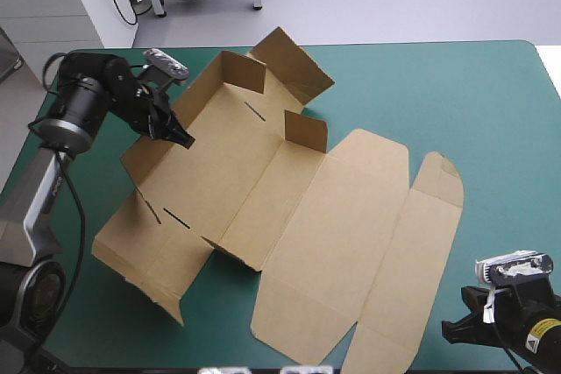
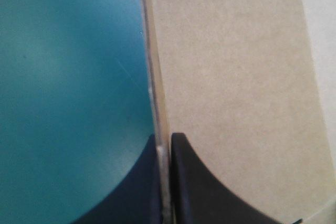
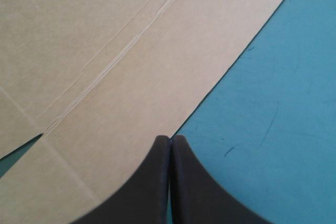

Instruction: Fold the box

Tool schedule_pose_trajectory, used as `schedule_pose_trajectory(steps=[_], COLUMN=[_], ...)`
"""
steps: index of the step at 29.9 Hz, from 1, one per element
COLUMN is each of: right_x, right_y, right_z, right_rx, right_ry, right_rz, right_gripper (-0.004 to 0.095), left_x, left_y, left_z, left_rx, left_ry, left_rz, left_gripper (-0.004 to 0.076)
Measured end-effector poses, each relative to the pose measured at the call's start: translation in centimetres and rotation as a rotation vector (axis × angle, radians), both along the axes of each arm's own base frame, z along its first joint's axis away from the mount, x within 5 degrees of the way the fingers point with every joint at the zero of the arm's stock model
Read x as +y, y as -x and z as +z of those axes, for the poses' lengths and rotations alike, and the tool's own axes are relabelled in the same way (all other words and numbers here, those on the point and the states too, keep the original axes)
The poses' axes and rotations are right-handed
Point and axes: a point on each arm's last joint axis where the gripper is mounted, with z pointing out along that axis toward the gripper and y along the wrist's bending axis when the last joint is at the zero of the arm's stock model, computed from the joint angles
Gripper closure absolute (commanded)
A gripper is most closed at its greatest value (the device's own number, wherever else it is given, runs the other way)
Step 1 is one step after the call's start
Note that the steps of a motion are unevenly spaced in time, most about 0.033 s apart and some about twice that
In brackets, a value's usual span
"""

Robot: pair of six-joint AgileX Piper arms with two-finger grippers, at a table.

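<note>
On the teal-green surface (image 1: pixel 456 94) the brown box (image 1: pixel 263 172) lies partly folded, lid (image 1: pixel 351 243) flat. Left fingers (image 2: pixel 205 192) pinch its raised wall (image 1: pixel 188 107). Right fingers (image 3: pixel 197 187) are closed on nothing, beside the lid.

High view: right end effector (image 1: pixel 451 332) partly cut off at btm-right corner; box (image 1: pixel 263 181) lid flap runs off btm edge; left end effector (image 1: pixel 182 138) fingertips too small to separate. Wrist views: box mostly out of frame; pinched wall edge blurred.
</note>
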Motion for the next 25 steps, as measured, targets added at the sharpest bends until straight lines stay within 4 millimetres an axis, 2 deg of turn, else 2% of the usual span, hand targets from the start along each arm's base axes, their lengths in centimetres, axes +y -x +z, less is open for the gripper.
schedule_pose_trajectory(steps=[8,12,19,25], right_x=[0.0,0.0,0.0,0.0], right_y=[0.1,0.1,0.1,0.1], right_z=[-0.1,-0.1,-0.1,-0.1], right_rx=[0.014,0.016,0.019,0.022], right_ry=[-0.011,-0.015,-0.019,-0.021], right_rz=[-0.015,-0.015,-0.016,-0.019], right_gripper=[0.0929,0.0929,0.0929,0.0929], left_x=[-6.8,-10.4,-15.4,-17.7], left_y=[0.3,0.2,1.5,3.3], left_z=[-1.0,-1.1,0.0,0.1], left_rx=[-0.125,-0.291,-0.54,-0.585], left_ry=[-0.444,-0.617,-0.657,-0.645], left_rz=[-0.32,-0.449,-0.588,-0.584], left_gripper=[0.0731,0.0731,0.0732,0.0732])
